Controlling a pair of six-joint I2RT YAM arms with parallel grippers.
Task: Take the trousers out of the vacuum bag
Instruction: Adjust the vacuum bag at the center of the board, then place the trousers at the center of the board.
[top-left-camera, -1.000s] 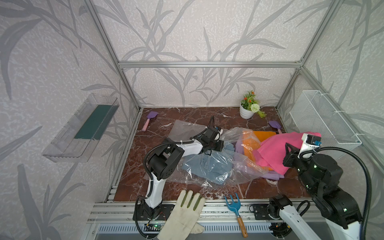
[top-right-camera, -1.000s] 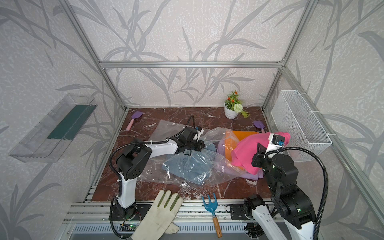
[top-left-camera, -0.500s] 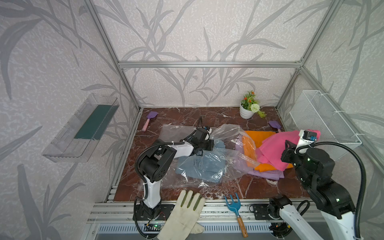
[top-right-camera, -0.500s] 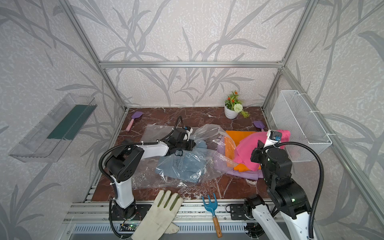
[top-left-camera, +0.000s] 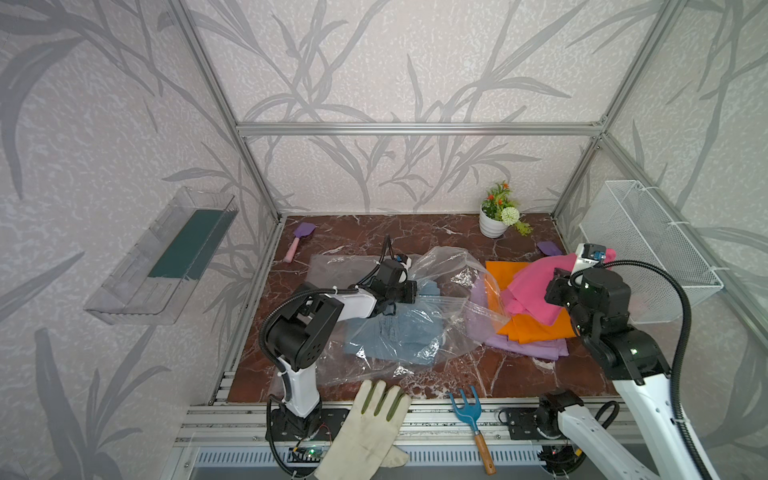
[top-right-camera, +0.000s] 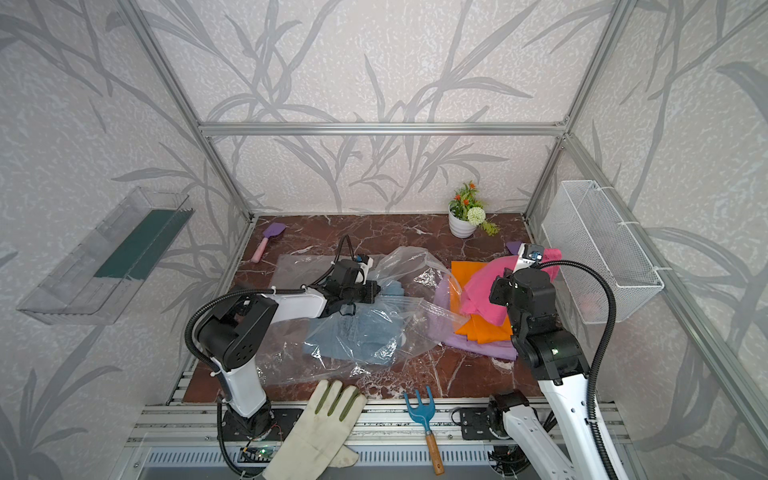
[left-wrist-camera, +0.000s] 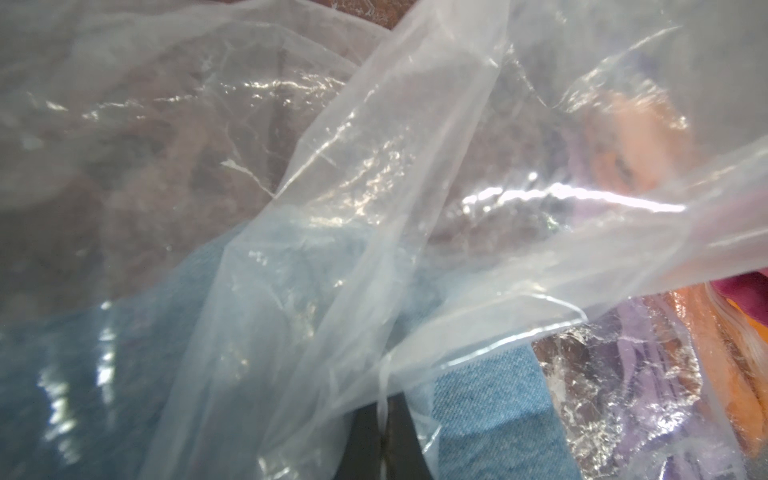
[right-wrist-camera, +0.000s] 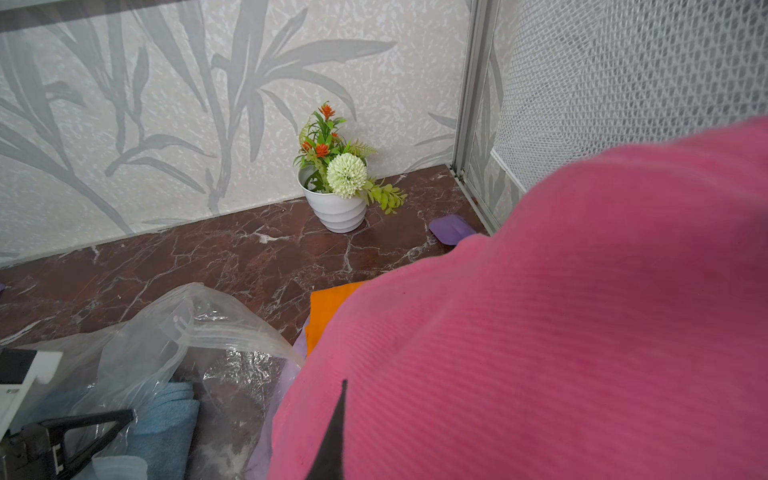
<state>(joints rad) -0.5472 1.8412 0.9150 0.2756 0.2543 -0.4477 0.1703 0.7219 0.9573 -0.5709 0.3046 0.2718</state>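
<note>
Well, at the left side of the vacuum bag (top-left-camera: 446, 266) the left arm lies low over the marble. The left gripper (left-wrist-camera: 384, 432) is pinched fully closed on a fold of the bag's clear film. In the wrist view its two black fingers (left-wrist-camera: 365, 436) meet, with the plastic bunched between them. Inside the bag, just under that pinch, the light blue denim trousers (top-left-camera: 390, 332) lie folded, with crinkled film over nearly all of them. In front of the bag, on the metal rail, a cream glove (top-left-camera: 365, 428) rests beside a blue hand rake (top-left-camera: 471, 411). Behind the bag a white flower pot (top-left-camera: 494, 222) stands against the back wall. At the bag's right side its open flap overlaps a pile of cloth. The lilac trousers (top-left-camera: 532, 347) are at the bottom, and I cannot tell whether any of them are inside the mouth. The orange trousers (top-left-camera: 536, 328) are spread on top of the lilac. The hot pink trousers (top-left-camera: 532, 286) are uppermost, clear of the bag and drawn up into a peak. That peak meets the right gripper (top-left-camera: 595, 258), well to the right of the bag. It is nearly closed and buried in the pink cloth, which hangs from it. In its wrist view only one black finger (right-wrist-camera: 334, 432) pokes out of the fabric.
</note>
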